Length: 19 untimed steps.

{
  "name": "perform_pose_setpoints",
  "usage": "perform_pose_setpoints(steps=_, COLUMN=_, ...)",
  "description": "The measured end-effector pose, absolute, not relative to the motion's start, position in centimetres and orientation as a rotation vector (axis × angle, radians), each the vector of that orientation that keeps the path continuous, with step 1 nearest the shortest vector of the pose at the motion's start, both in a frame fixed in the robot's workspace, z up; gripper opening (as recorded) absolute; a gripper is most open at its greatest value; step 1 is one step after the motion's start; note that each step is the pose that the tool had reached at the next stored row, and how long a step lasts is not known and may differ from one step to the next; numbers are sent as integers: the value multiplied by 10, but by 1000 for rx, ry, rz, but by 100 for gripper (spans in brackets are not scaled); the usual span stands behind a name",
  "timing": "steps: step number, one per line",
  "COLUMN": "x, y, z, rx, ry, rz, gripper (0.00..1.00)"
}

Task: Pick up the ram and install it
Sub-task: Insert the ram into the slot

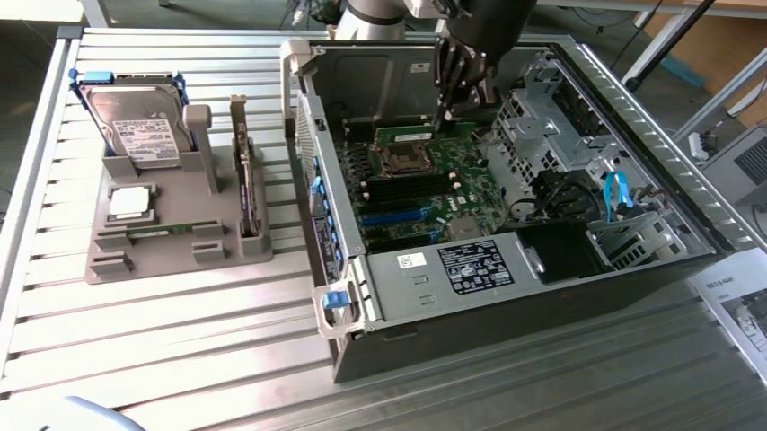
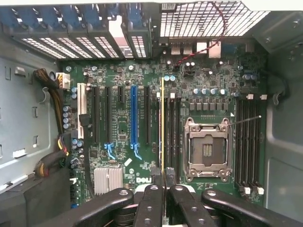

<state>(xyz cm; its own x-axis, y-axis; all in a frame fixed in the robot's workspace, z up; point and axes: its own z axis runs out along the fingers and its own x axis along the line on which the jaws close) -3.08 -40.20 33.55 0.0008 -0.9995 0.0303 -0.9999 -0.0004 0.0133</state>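
The ram (image 2: 162, 127) is a thin green stick seen edge-on in the wrist view, held between my black fingers (image 2: 150, 201). My gripper (image 2: 163, 187) is shut on its near end. The stick hangs over the black memory slots (image 2: 173, 137) just beside the empty CPU socket (image 2: 207, 149); I cannot tell whether it touches a slot. In the exterior view my gripper (image 1: 454, 112) reaches down into the open computer case (image 1: 504, 296), and the ram (image 1: 405, 136) shows as a green strip with a pale label behind the socket (image 1: 396, 162).
A grey holder (image 1: 156, 251) on the slatted metal table at the exterior view's left carries a silver hard drive (image 1: 142, 126), an upright expansion card (image 1: 246, 184) and a small square chip (image 1: 129, 202). Inside the case, drive cages (image 1: 540, 126), blue cables (image 1: 617, 193) and the raised side panel (image 1: 372, 85) surround the board.
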Motion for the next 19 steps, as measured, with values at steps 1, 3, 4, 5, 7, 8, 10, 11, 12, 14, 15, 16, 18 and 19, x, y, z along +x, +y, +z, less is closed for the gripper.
perform_pose_setpoints(steps=1, x=-31, y=-402, z=334, rx=2200, ry=-2199, rz=19, gripper=12)
perform_pose_setpoints(steps=3, x=-31, y=-402, z=331, rx=2200, ry=-2199, rz=19, gripper=12)
perform_pose_setpoints(steps=4, x=-31, y=-402, z=330, rx=2200, ry=-2199, rz=19, gripper=12)
perform_pose_setpoints(steps=5, x=-31, y=-402, z=328, rx=2200, ry=-2199, rz=19, gripper=12)
perform_pose_setpoints(steps=7, x=-31, y=-402, z=326, rx=2200, ry=-2199, rz=19, gripper=12)
perform_pose_setpoints(steps=8, x=-31, y=-402, z=325, rx=2200, ry=-2199, rz=19, gripper=12)
perform_pose_setpoints(steps=10, x=-31, y=-402, z=323, rx=2200, ry=-2199, rz=19, gripper=12)
perform_pose_setpoints(steps=11, x=-31, y=-402, z=322, rx=2200, ry=-2199, rz=19, gripper=12)
perform_pose_setpoints(steps=12, x=-31, y=-402, z=321, rx=2200, ry=-2199, rz=19, gripper=12)
perform_pose_setpoints(steps=14, x=-31, y=-402, z=319, rx=2200, ry=-2199, rz=19, gripper=12)
perform_pose_setpoints(steps=15, x=-31, y=-402, z=318, rx=2200, ry=-2199, rz=19, gripper=12)
perform_pose_setpoints(steps=16, x=-31, y=-402, z=317, rx=2200, ry=-2199, rz=19, gripper=12)
perform_pose_setpoints(steps=18, x=-31, y=-402, z=316, rx=2200, ry=-2199, rz=19, gripper=12)
perform_pose_setpoints(steps=19, x=-31, y=-402, z=315, rx=2200, ry=-2199, rz=19, gripper=12)
